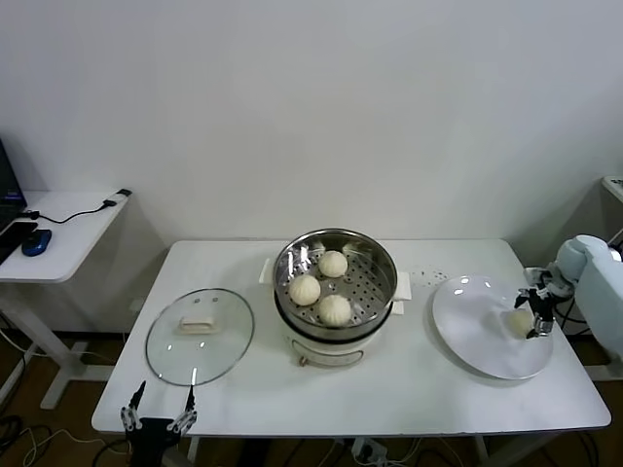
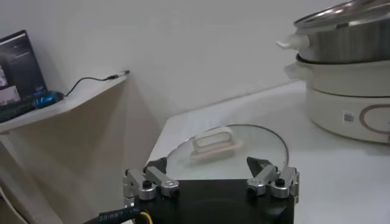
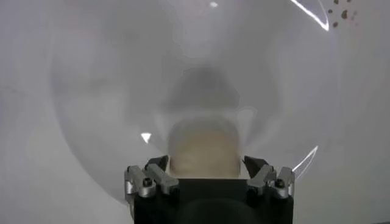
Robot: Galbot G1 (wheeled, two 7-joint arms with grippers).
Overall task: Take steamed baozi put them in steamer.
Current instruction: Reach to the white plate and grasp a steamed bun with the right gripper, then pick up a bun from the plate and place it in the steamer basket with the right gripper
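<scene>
Right gripper [image 1: 538, 313] is down on the plate [image 1: 467, 331] at the right of the head view, fingers straddling the last bao [image 1: 521, 321]. In the right wrist view the bao [image 3: 204, 146] sits between the fingertips [image 3: 157, 165], jaws spread around it. No firm squeeze visible, so I'd call it bracketed, not yet held.

Three baozi [image 1: 320, 288] already sit in the steamer [image 1: 380, 261], center frame, clustered toward its left and near side. That leaves open perforated floor on the right, likely the drop spot.

Lid [image 1: 200, 336] lies flat on the table [image 1: 409, 389] at lower left, handle up, keeping the steamer mouth free.

Left gripper [image 1: 157, 420] is parked at the bottom-left table edge, fingers released wide, nothing in them, well clear of the right arm's path.
</scene>
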